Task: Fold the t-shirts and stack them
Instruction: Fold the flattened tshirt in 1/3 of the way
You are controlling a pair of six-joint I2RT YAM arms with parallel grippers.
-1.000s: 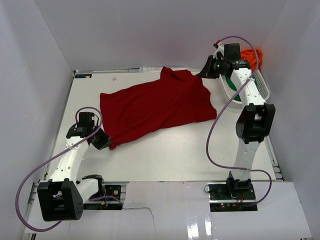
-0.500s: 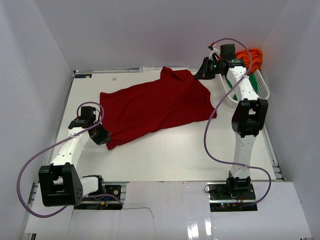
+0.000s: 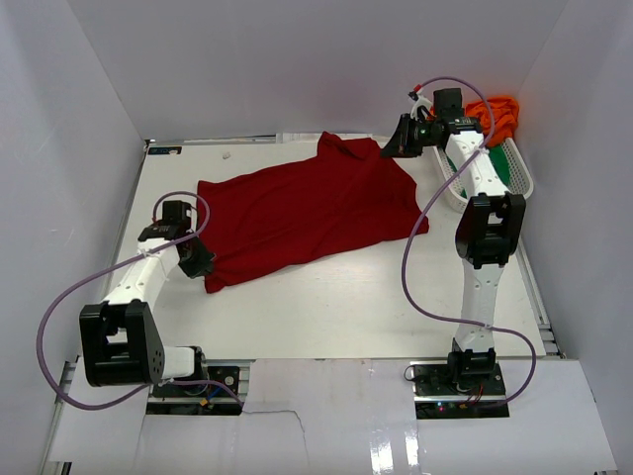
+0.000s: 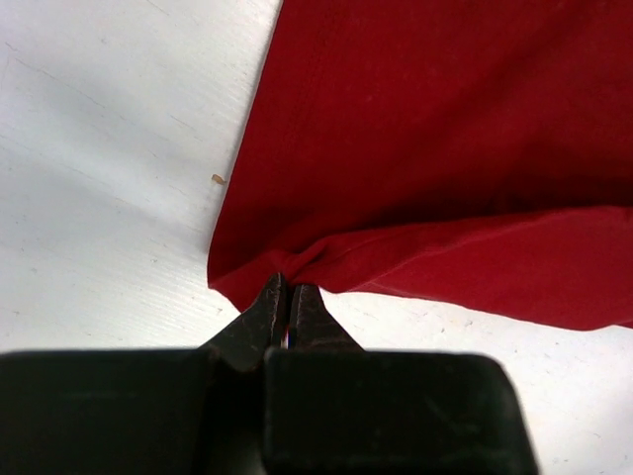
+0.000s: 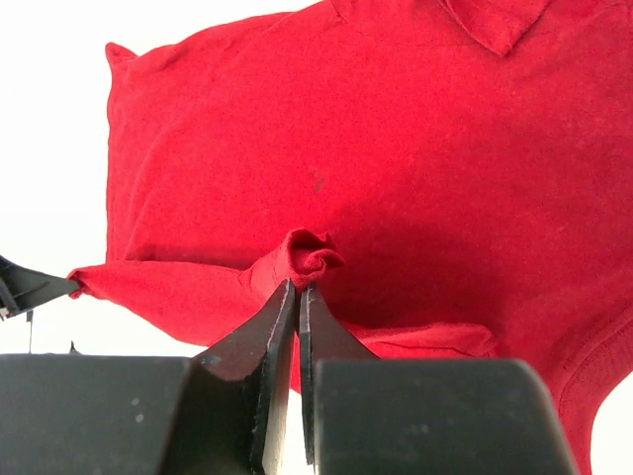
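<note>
Nearest the arm bases, the left gripper [image 4: 287, 297] is seen pressed together on the near left corner of the dark red short-sleeved collared fabric t-shirt [image 3: 307, 213]. The shirt is spread across the flat white table [image 3: 326, 307]. Farther back, a bunched fold near the shirt's far right edge is pinched by the right gripper [image 5: 297, 292]. Beyond it, at the far right, a bright orange t-shirt [image 3: 499, 111] and a green t-shirt [image 3: 511, 163] are held in a white plastic lattice basket [image 3: 526, 181].

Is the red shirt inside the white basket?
No, the red shirt lies spread out on the table, beside the basket.
</note>
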